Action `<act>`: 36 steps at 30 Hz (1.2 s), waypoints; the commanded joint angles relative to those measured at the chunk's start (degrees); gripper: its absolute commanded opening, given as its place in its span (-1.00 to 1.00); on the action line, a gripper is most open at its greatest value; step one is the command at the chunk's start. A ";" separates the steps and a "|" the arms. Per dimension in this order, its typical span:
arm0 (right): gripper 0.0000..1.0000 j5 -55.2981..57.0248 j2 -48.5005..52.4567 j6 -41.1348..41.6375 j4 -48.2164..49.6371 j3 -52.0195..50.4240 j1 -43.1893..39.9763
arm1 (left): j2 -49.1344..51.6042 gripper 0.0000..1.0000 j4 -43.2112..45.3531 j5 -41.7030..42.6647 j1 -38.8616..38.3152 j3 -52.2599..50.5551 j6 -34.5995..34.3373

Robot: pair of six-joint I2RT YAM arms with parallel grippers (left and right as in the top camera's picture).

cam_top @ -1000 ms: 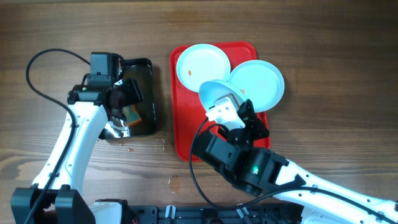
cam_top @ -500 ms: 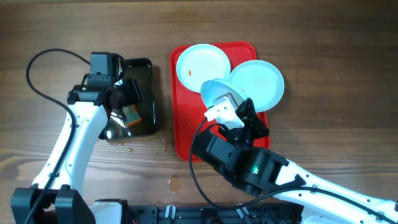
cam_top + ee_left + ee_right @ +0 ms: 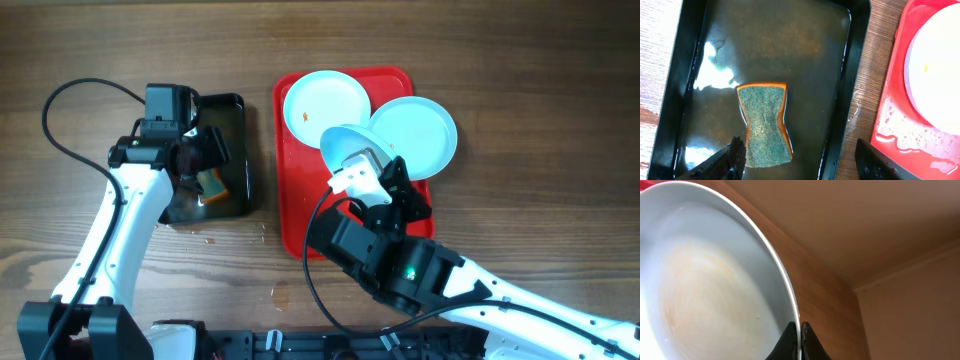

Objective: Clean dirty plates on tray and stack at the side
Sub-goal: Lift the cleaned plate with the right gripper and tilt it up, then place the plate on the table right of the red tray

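Right claw (image 3: 800, 337) pinches tilted plate (image 3: 715, 280) by rim, face exposed for wiping; left claw (image 3: 801, 159) spread wide over sponge (image 3: 764, 125).

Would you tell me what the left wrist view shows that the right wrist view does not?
Only the left wrist view shows the black tray, the green sponge lying in it, the open left end effector, and a second plate on the red tray. Only the right wrist view shows the tilted plate, faintly orange-streaked, pinched at its rim by the right end effector. Both show a pale plate, but different ones.
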 commanded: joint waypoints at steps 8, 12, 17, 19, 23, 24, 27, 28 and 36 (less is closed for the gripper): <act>-0.91 -2.08 -0.33 0.00 -1.09 1.55 0.57 | -0.70 0.36 0.33 0.70 0.22 -0.28 0.48; -0.91 -12.28 -0.07 0.20 0.94 1.53 -0.37 | -0.70 0.37 0.37 0.70 0.22 -0.28 0.48; -0.91 -20.39 -0.24 9.92 -0.59 1.44 -4.50 | -0.70 0.36 0.37 1.99 0.22 -0.28 0.50; -0.92 -26.95 -1.07 13.60 -0.35 1.44 -7.28 | -0.72 0.36 0.57 3.28 0.22 -0.28 0.50; -0.92 -42.10 -4.22 17.92 -0.50 1.44 -17.64 | -0.70 0.36 0.59 4.15 0.15 -0.28 0.50; -0.91 -45.35 -4.90 17.88 -0.57 1.44 -20.52 | -0.70 0.36 0.57 4.15 0.15 -0.28 0.52; -0.92 -58.58 -6.69 17.90 -1.16 1.44 -35.26 | -0.72 0.36 0.52 4.15 0.15 -0.28 0.52; -0.92 -62.82 -6.71 17.86 -1.44 1.44 -40.70 | -0.70 0.36 0.52 4.33 0.17 -0.28 0.52; -0.91 -84.08 0.96 17.73 -1.20 1.38 -79.93 | -0.70 0.36 0.57 5.01 0.17 -0.28 0.52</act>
